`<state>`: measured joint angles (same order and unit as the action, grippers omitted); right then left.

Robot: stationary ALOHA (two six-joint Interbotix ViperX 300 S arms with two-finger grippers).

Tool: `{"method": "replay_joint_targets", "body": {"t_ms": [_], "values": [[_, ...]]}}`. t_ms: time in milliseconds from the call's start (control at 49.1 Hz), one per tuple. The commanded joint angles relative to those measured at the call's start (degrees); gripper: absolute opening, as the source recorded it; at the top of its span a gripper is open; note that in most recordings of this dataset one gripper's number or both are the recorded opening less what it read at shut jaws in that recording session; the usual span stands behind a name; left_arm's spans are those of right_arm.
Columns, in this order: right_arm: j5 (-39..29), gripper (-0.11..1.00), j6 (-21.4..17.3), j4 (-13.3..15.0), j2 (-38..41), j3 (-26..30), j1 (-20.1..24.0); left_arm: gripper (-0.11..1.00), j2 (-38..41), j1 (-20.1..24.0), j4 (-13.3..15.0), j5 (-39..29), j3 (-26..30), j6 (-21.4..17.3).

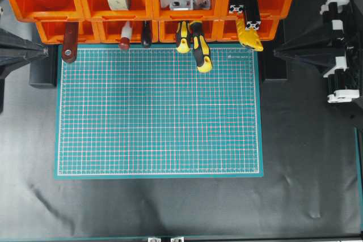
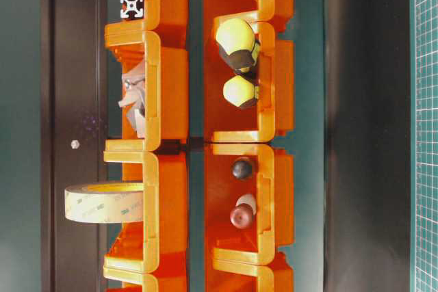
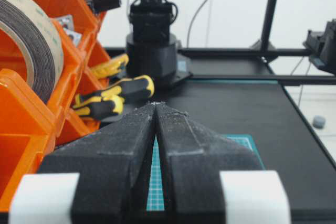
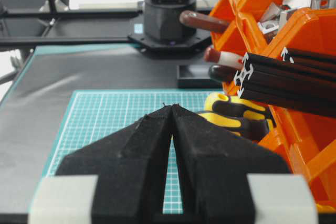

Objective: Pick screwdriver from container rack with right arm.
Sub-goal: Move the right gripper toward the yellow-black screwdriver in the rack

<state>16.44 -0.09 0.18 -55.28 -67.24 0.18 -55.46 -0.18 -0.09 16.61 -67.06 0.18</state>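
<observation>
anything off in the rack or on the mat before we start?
Nothing damaged or spilled. The tools hang out of the orange rack's lower bins over the green mat's top edge; the chunky yellow-and-black screwdriver sticks out farthest, slightly angled. Both grippers, left and right, are shut and parked at the sides.

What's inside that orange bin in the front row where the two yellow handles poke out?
Two yellow-and-black handles stick out of the orange bin: the chunkier screwdriver and a slimmer tool beside it. Their shafts run back inside the bin, covered by the upper row, so the tips cannot be seen.
</observation>
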Motion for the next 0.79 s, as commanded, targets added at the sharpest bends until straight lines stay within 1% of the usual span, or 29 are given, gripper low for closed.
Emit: {"method": "replay_joint_targets", "body": {"t_ms": [0,41,122,204,265,428,530,693,774], "values": [[0.4,0.02,-0.6,-0.4,0.6,0.7,-0.3,0.06,1.2,-0.2,-1.8,-1.0,2.2,1.1],[-0.4,0.04,-0.9,-0.5,1.0,1.0,0.0,0.05,1.4,-0.2,-1.8,-2.1,3.2,1.5],[-3.2,0.01,-2.5,-0.8,2.0,2.5,0.4,0.00,1.8,-0.3,-1.8,-5.0,5.0,1.8],[-7.6,0.01,-5.1,-0.8,3.5,5.6,0.8,0.00,1.8,-0.5,-1.8,-7.8,6.9,1.8],[-10.8,0.01,-6.1,-0.7,4.6,8.3,1.3,0.00,1.6,-0.7,-1.8,-9.4,7.9,1.8],[-19.2,0.01,-6.1,-0.2,8.1,17.1,4.2,0.00,1.3,-1.6,-1.8,-12.3,9.1,1.8],[-24.5,0.01,-6.1,1.6,11.3,22.9,6.7,0.00,1.6,-2.2,-1.8,-13.0,9.0,1.9],[-33.8,0.01,-6.2,5.1,19.1,33.6,11.1,0.00,2.6,-3.0,-1.8,-13.1,8.9,1.9],[-40.5,0.01,-6.5,9.0,23.9,38.1,13.0,0.00,3.1,-3.1,-1.8,-12.8,8.9,2.0]]}}
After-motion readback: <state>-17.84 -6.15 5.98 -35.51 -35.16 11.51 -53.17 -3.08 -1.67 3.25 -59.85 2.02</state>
